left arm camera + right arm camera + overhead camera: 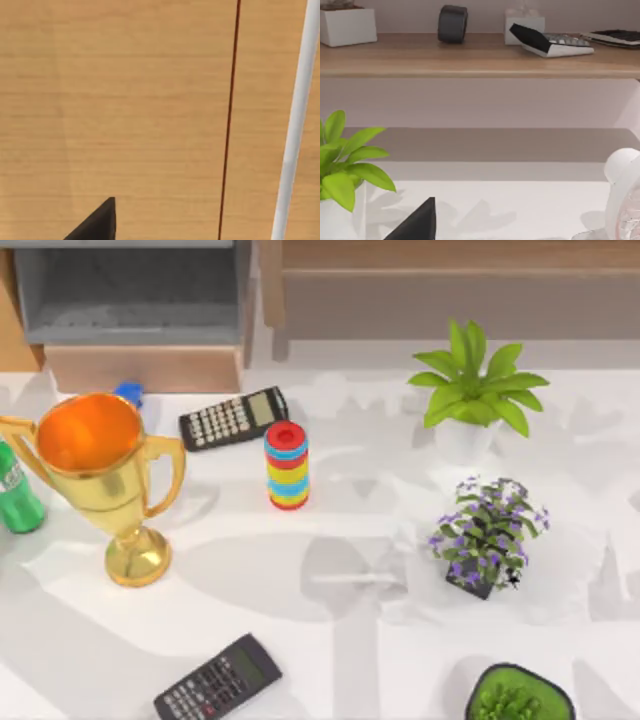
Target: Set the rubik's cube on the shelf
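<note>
Two unknowns: can't tell if left gripper (97,222), up against bare wood, or right gripper (417,222), facing the shelf (470,60), is open or closed. Can't place the rubik's cube; possibly carried. Likely light, rigid, slick plastic, so pinch opposite flat faces.

Rendered home or office desk setting, being indicated by: white table (330,660), wooden shelf (450,254), two calculators (233,417), gold trophy (100,475), potted plants (472,390).
</note>
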`<control>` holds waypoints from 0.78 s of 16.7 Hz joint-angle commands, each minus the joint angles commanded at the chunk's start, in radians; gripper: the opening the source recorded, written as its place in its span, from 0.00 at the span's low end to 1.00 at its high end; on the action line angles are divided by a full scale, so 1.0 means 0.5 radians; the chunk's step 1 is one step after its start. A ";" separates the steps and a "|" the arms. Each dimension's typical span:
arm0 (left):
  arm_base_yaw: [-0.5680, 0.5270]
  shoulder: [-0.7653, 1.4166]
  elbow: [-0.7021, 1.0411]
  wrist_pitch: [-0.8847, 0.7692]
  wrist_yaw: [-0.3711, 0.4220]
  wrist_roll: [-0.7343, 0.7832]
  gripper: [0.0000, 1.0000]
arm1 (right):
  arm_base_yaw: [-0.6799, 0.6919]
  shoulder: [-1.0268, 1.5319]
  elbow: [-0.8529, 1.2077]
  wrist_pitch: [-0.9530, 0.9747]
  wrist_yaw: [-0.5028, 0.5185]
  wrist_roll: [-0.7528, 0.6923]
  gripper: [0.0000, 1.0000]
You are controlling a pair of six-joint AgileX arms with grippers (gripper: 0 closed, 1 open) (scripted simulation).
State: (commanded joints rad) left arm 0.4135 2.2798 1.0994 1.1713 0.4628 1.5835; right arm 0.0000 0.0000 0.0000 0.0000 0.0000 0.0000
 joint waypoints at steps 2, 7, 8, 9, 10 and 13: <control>-0.008 0.026 0.059 -0.026 -0.013 0.001 1.00 | 0.000 0.000 0.000 0.000 0.000 0.000 1.00; -0.040 0.109 0.229 -0.113 -0.045 0.001 1.00 | 0.000 0.000 0.000 0.000 0.000 0.000 1.00; -0.040 0.109 0.230 -0.113 -0.045 0.001 1.00 | 0.000 0.000 0.000 0.000 0.000 0.000 1.00; -0.040 0.109 0.230 -0.113 -0.045 0.001 1.00 | 0.000 0.000 0.000 0.000 0.000 0.000 1.00; -0.040 0.109 0.230 -0.113 -0.045 0.001 1.00 | 0.000 0.000 0.000 0.000 0.000 0.000 1.00; -0.040 0.109 0.230 -0.113 -0.045 0.001 0.77 | 0.000 0.000 0.000 0.000 0.000 0.000 1.00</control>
State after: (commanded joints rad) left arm 0.3935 2.3342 1.2145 1.1146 0.4404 1.5838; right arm 0.0000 0.0000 0.0000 0.0000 0.0000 0.0000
